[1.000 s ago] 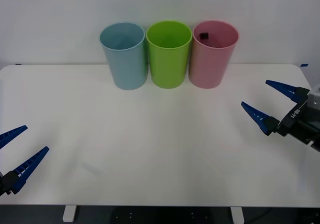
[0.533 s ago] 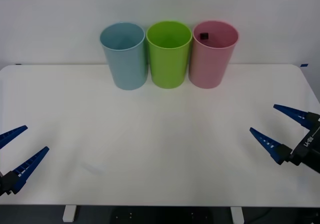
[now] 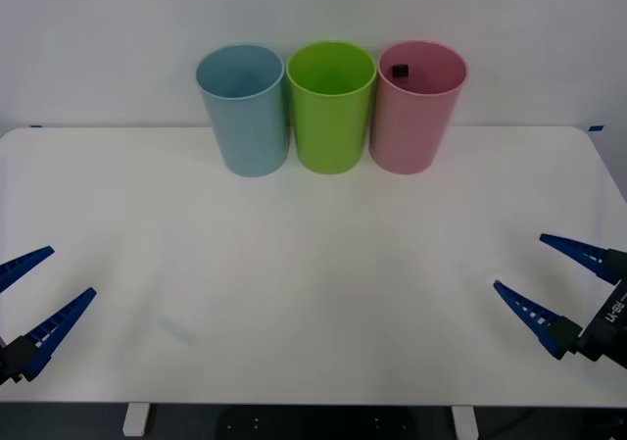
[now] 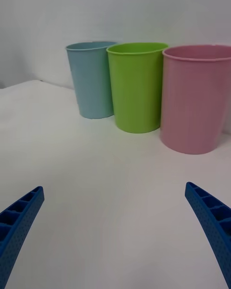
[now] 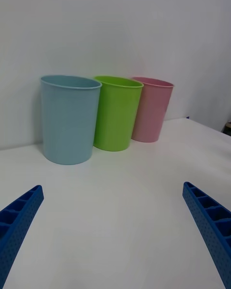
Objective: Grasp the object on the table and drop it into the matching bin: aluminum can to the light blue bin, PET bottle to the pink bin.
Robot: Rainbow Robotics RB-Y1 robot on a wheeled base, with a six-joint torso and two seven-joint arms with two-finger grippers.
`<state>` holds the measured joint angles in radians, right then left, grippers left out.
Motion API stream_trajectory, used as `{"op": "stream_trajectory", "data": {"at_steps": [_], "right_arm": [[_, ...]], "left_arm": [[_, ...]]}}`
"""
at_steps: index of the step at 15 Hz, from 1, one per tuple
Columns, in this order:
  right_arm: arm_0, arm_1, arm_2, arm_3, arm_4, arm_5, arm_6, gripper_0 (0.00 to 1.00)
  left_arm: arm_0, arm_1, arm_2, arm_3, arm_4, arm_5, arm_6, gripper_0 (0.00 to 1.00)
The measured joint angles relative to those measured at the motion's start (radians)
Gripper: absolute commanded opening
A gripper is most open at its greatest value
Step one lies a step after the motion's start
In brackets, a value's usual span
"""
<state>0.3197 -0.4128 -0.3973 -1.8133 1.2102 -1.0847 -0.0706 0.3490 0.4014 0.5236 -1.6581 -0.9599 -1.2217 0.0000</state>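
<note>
Judged complete: PET bottle [image 3: 400,70] sat inside the pink bin [image 3: 418,126], black cap just visible at the rim's ten o'clock. Right gripper [image 3: 560,286], spread wide and empty, hovered at four o'clock; left gripper [image 3: 32,308], likewise agape, parked at eight o'clock, well clear of the table [image 3: 313,264] centre.
</note>
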Motion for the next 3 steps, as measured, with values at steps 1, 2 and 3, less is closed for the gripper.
{"op": "stream_trajectory", "data": {"at_steps": [1, 2, 3], "right_arm": [[0.005, 0.000, 0.001, 0.000, 0.000, -0.001, 0.000, 1.00], [0.005, 0.000, 0.001, 0.000, 0.000, -0.001, 0.000, 1.00], [0.006, 0.000, 0.001, 0.000, 0.000, -0.001, 0.000, 1.00]], "left_arm": [[0.000, 0.000, 0.000, 0.000, 0.000, 0.000, 0.000, 1.00], [0.000, 0.000, 0.000, 0.000, 0.000, 0.000, 0.000, 1.00], [0.000, 0.000, 0.000, 0.000, 0.000, 0.000, 0.000, 1.00]]}}
